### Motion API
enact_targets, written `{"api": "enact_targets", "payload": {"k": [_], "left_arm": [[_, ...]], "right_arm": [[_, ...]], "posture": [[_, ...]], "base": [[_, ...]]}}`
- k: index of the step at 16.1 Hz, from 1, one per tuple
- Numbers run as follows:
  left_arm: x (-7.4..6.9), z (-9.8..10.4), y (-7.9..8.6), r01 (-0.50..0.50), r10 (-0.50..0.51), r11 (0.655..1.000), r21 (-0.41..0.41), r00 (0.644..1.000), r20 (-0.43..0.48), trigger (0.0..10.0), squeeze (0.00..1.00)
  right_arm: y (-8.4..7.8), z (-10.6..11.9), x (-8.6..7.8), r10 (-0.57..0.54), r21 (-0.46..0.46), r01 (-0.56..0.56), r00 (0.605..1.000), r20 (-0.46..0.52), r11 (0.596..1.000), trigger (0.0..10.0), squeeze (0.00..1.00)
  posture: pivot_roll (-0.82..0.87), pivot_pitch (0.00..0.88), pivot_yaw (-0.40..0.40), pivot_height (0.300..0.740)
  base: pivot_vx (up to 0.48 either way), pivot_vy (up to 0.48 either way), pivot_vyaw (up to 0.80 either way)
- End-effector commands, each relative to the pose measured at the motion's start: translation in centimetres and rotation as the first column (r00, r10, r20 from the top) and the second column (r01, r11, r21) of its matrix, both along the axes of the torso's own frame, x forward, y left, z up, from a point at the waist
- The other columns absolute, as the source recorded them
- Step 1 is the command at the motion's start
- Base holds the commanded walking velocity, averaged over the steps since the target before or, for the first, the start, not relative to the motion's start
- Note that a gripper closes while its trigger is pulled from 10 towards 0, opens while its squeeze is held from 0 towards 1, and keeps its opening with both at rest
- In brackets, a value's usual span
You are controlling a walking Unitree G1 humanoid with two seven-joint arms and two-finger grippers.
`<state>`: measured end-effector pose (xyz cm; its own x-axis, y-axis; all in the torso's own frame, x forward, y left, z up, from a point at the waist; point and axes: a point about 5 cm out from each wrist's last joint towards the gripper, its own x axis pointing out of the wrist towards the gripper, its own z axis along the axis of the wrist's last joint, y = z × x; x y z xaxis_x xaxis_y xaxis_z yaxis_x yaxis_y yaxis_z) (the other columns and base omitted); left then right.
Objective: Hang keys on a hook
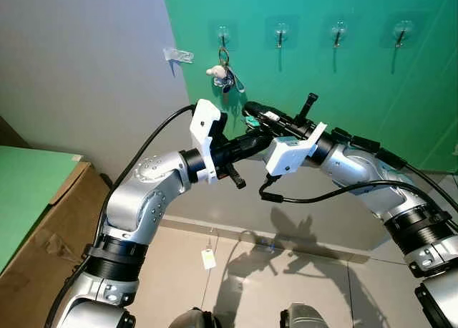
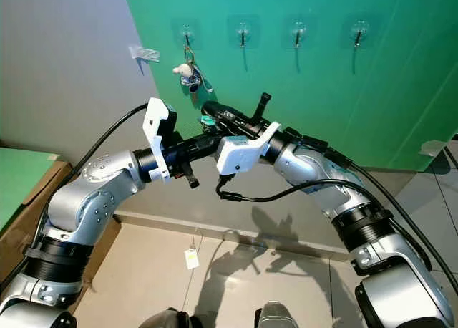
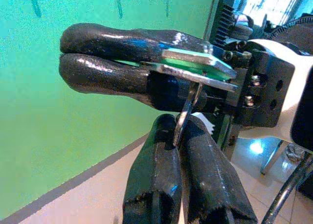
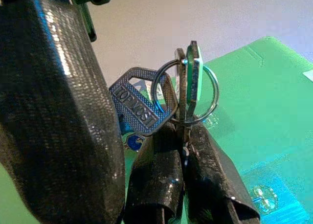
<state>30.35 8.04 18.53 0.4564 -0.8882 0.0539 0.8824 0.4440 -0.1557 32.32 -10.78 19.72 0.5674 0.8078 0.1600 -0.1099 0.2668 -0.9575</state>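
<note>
Right wrist view shows my right gripper [image 4: 183, 136] clamped on the keys [image 4: 183, 89], with my left gripper [image 3: 178, 136] pinching the same bunch. If both pull apart, I risk dropping them short of the free hooks [image 1: 280, 34].

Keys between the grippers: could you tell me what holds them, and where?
Both hold the key set: the right gripper clamps its green tag, the left gripper pinches one of its keys.

Shiny metal keys [image 4: 142, 109] w/ steel ring [image 4: 185, 93]; textured black rubbery fingers [image 4: 161, 185]; matt green wall [image 1: 343, 92].
</note>
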Motion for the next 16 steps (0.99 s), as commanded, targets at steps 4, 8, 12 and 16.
{"api": "enact_targets", "payload": {"k": [4, 8, 12, 16], "left_arm": [[0.1, 1.4, 1.1, -0.031, 0.033, 0.999, -0.031, 0.997, 0.070, 0.0, 0.00], [0.2, 1.4, 1.2, -0.032, 0.034, 0.999, -0.029, 0.997, 0.071, 0.0, 0.00], [0.3, 1.5, 1.3, -0.035, 0.036, 0.999, -0.021, 0.996, 0.080, 0.0, 0.00], [0.7, 1.2, 1.9, -0.059, 0.052, 0.997, 0.058, 0.992, 0.113, 0.0, 0.00]], "right_arm": [[-0.6, -0.1, 0.3, -0.035, 0.007, 0.035, 0.999, -0.027, 0.999, 10.0, 1.00], [-0.9, -0.3, 0.5, -0.060, 0.020, 0.061, 0.996, -0.063, 0.998, 10.0, 1.00], [-1.7, -0.1, 1.0, -0.116, 0.052, 0.120, 0.991, -0.068, 0.991, 10.0, 1.00], [-5.7, 1.4, 3.3, -0.407, 0.274, 0.428, 0.904, -0.131, 0.861, 10.0, 1.00]], "posture": [[-0.26, 0.067, 0.135, 0.717], [-0.25, 0.062, 0.136, 0.717], [-0.26, 0.053, 0.138, 0.717], [-0.25, 0.053, 0.140, 0.717]], "base": [[0.000, 0.000, 0.00], [0.000, 0.000, 0.00], [0.000, 0.000, 0.00], [0.000, 0.000, 0.00]]}}
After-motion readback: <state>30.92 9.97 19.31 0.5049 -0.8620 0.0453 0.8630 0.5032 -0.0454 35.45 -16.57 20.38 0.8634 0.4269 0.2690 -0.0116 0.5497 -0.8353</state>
